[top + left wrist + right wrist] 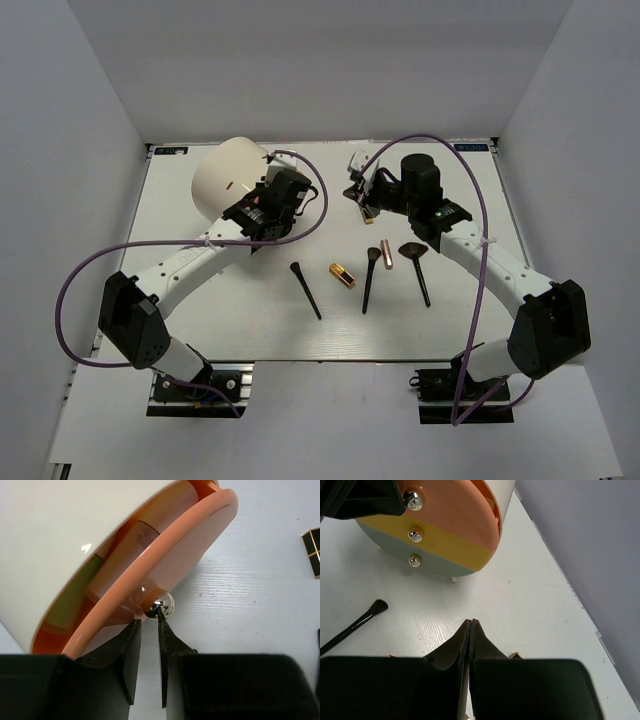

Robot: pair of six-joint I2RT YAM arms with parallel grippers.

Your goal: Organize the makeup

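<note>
The cream cylinder organizer (pixel 228 175) lies at the back left. Its orange top drawer (pixel 165 555) is pulled out a little, with a lavender tube (pixel 145 532) and a green tube (pixel 75 597) inside. My left gripper (pixel 148 620) is closed to a narrow gap on that drawer's silver knob (pixel 164 605). My right gripper (pixel 471 622) is shut and empty, high over the table near a quilted black-and-gold lipstick (pixel 312 550). On the table lie a thin brush (pixel 306 290), a gold lipstick (pixel 343 275), a second brush (pixel 370 280), a rose-gold tube (pixel 386 253) and a fan brush (pixel 415 265).
The organizer's yellow drawer (pixel 445 542) and grey-green drawer (pixel 405 560) are closed, each with a silver knob. The black-and-gold lipstick (pixel 357 165) lies below the right gripper. Grey walls close the table at back and sides. Purple cables loop over both arms.
</note>
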